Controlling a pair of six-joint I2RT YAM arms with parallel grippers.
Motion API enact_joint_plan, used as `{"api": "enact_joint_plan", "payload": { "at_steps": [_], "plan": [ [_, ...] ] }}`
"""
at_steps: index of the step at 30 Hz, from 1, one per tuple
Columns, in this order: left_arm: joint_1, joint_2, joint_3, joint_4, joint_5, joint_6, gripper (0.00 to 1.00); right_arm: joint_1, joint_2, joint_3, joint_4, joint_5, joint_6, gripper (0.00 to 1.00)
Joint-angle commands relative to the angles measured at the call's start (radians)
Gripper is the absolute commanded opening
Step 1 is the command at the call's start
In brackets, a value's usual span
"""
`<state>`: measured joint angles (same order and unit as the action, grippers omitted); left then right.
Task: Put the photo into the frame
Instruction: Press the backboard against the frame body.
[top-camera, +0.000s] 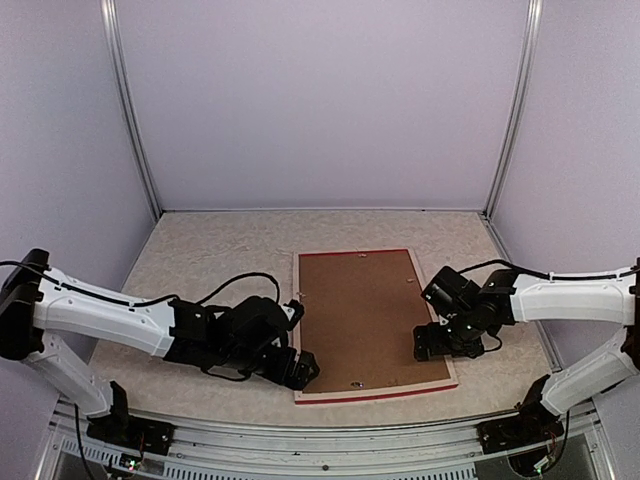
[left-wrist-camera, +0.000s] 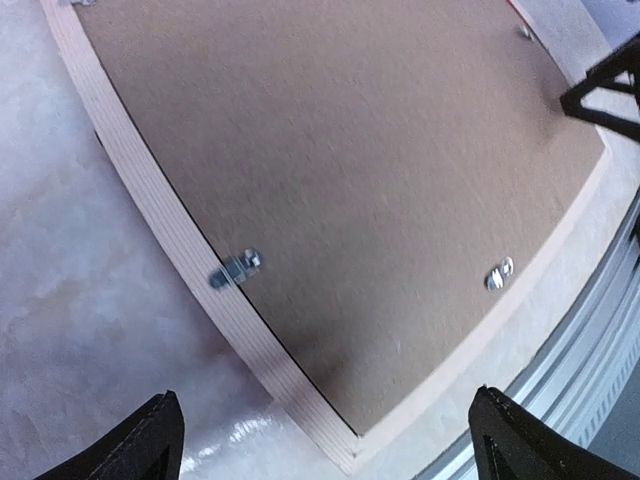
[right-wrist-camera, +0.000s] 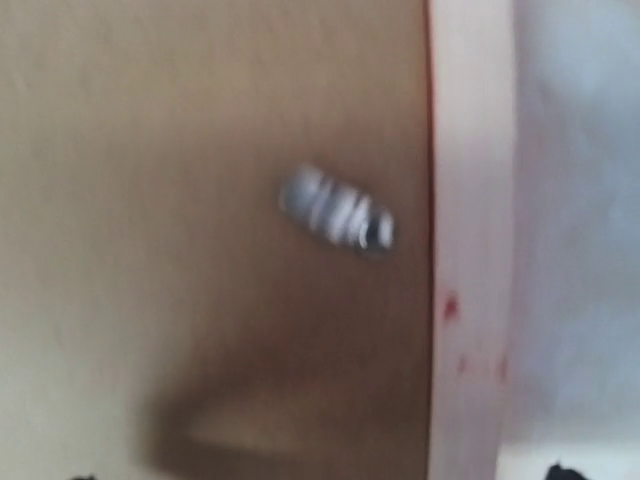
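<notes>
Left gripper (top-camera: 298, 366) first: it hangs just over the near left corner of the frame (top-camera: 375, 393). In its wrist view both fingertips (left-wrist-camera: 150, 440) stand far apart at the lower edge, so it is wide open and holds nothing.

Moving to the middle, the frame lies flat on the table (top-camera: 200, 260), face down, with only a thin red line showing along its rim. The brown board (top-camera: 365, 315) sits in the back of it and fills the opening. Small metal clips (left-wrist-camera: 236, 268) are at the rim. The one on the left side lies across the joint between wood and board. For the others I cannot tell, because they are too small or blurred. The photo I do not see anywhere, also not on the part of the table that I can see. So my judgement is that it is already inside, covered by the board.

On the right, the right gripper (top-camera: 430, 348) is low over the right edge of the frame, close to a clip (right-wrist-camera: 335, 220). Its wrist view is blurred. Only two dark tips show at the bottom corners, far apart, so I read it also as open and empty.

The task seems to me almost finished: photo in, board on. What may be left is to check that every clip is closed, and perhaps to turn the frame onto its back.
</notes>
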<state>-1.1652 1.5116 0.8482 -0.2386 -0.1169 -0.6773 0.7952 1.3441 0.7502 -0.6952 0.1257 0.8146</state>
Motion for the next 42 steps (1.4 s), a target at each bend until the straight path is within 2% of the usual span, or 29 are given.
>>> {"api": "enact_joint_plan", "payload": {
  "at_steps": [1,11,17,22,32,42],
  "plan": [
    [-0.113,-0.023,-0.050,-0.015,-0.093,0.016,0.99,0.062,-0.073,-0.019,-0.104,0.038,0.128,1.00],
    [-0.212,0.064,-0.029,-0.022,-0.118,-0.001,0.99,0.179,-0.154,-0.090,-0.144,0.012,0.247,0.99],
    [-0.207,0.133,0.033,-0.045,-0.153,0.000,0.98,0.191,-0.158,-0.134,-0.111,-0.003,0.250,0.96],
    [-0.202,0.200,0.076,-0.055,-0.150,0.000,0.92,0.191,-0.172,-0.154,-0.088,-0.007,0.244,0.93],
    [-0.172,0.193,0.049,-0.021,-0.124,-0.013,0.83,0.191,-0.176,-0.173,-0.067,0.015,0.261,0.90],
    [-0.142,0.193,0.038,-0.018,-0.128,-0.021,0.78,0.191,-0.151,-0.155,-0.035,0.055,0.271,0.89]
  ]
}}
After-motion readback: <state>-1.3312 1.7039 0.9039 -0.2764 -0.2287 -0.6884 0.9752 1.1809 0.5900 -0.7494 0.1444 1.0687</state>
